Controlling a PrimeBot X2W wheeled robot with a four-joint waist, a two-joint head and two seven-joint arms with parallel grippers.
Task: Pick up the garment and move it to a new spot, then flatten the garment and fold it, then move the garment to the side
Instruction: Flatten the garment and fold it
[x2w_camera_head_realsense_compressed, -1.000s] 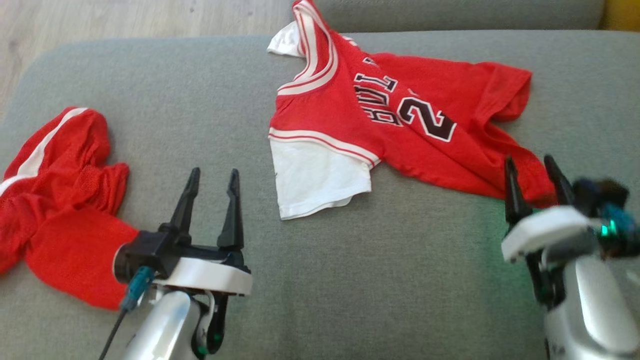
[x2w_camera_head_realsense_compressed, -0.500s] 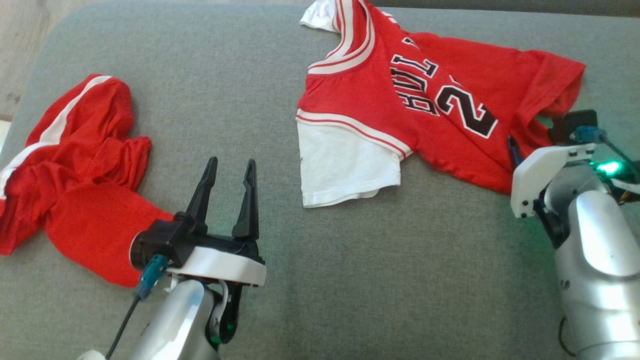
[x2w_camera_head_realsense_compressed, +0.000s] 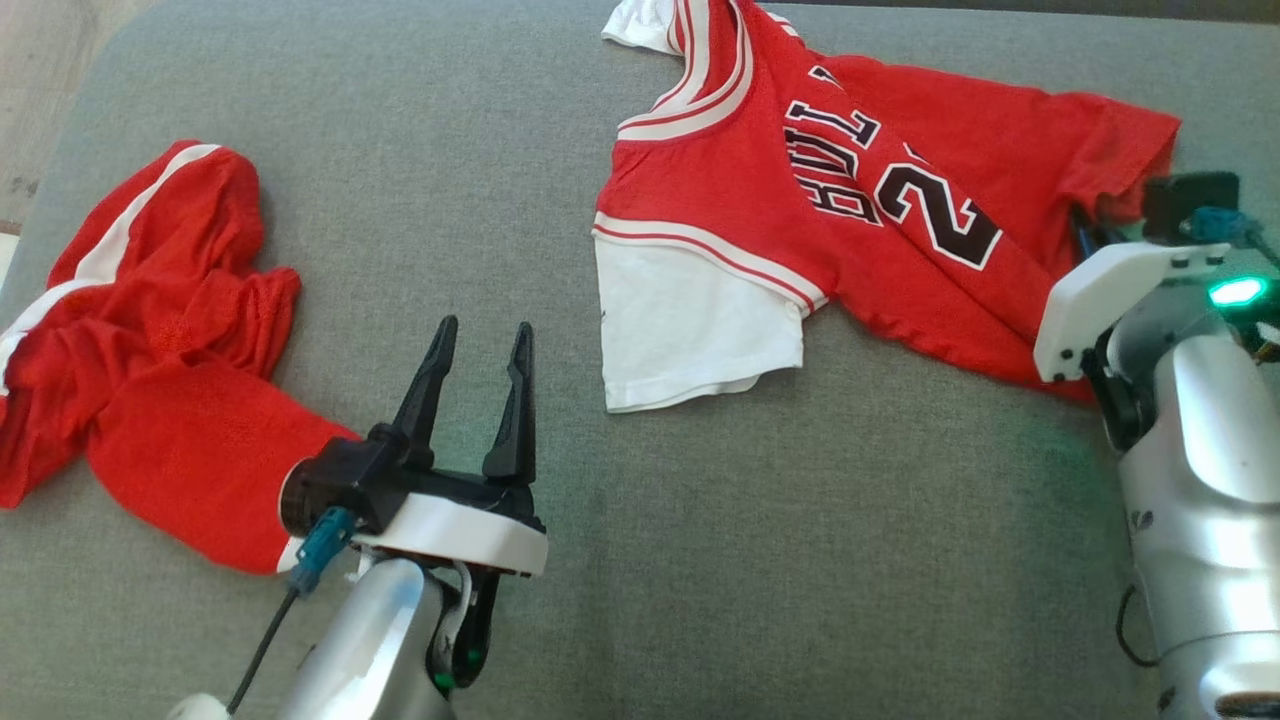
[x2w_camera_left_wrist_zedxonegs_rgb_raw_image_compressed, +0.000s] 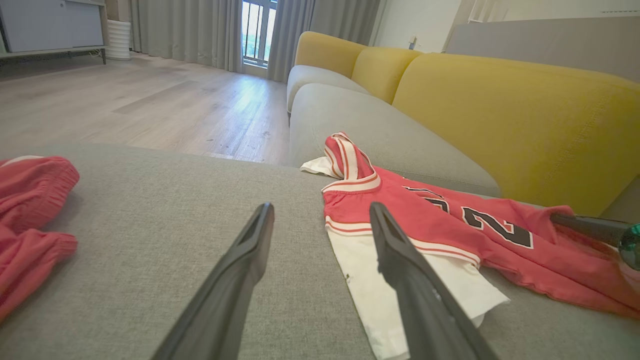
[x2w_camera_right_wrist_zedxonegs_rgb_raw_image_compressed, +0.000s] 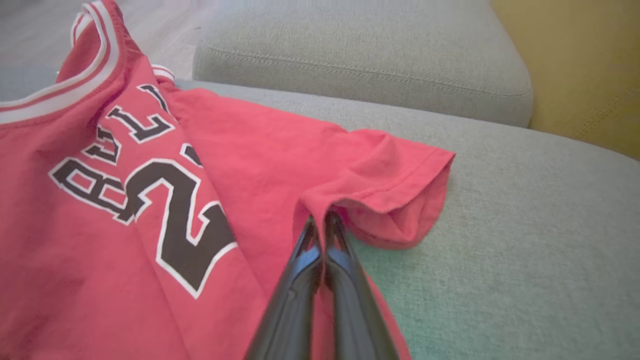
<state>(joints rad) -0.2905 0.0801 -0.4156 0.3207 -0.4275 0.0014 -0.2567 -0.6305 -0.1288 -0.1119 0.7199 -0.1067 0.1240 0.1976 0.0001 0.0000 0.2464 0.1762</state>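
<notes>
jaws of the right gripper (x2w_camera_right_wrist_zedxonegs_rgb_raw_image_compressed: 322, 219), open before, now pinch the jersey (x2w_camera_right_wrist_zedxonegs_rgb_raw_image_compressed: 240, 130); left gripper (x2w_camera_head_realsense_compressed: 485, 330) stays wide.

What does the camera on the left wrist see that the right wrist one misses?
Left wrist view: the open left gripper, a crumpled red garment, wooden floor, curtains. Right wrist view: up close, the right gripper shut on the red jersey at its edge, pinching up a fold. Both: the jersey, the grey sofa seat, the yellow backrest.

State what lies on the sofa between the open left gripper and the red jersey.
Nothing. The head view shows a bare stretch of grey sofa cushion between the left gripper and the jersey, whose white sleeve is nearest.
</notes>
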